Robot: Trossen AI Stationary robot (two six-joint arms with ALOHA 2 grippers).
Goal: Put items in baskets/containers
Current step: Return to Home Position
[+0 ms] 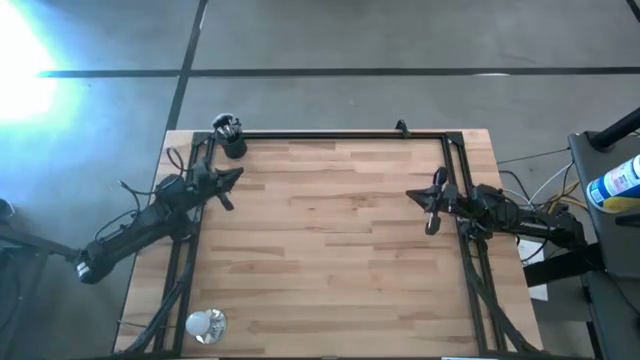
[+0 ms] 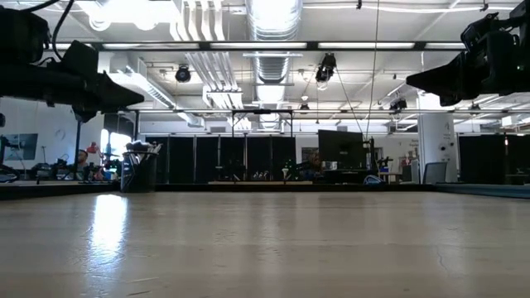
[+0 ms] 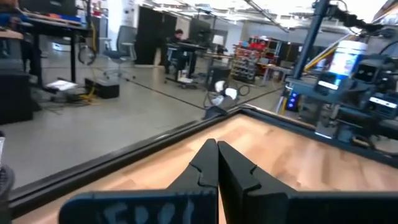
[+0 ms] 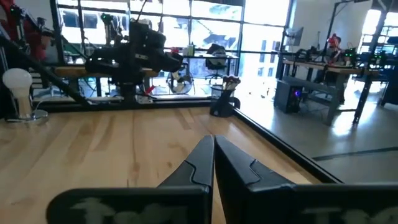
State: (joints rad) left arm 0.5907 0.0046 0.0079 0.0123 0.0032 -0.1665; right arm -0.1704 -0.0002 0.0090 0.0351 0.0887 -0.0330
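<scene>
- Clearly the cup [image 1: 234, 146] stands upright at the far left corner of the table [image 1: 340, 260], with the brushes [image 1: 226, 124] standing in it.
- Left gripper [image 1: 232, 178] is the nearer one. It hangs just beside the cup, above the wood.
- Its fingers are pressed together and hold nothing.
- Right gripper [image 1: 418, 197] is well apart from the cup, near the right edge, also closed and empty.
- By my judgement, no reach to the cup is needed now, only retreat.

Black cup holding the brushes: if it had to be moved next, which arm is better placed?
Left. The black cup stands at the far left corner of the table, just beyond the left pincer, which is shut. The right pincer, also shut, sits at the opposite edge, across the whole width.
</scene>
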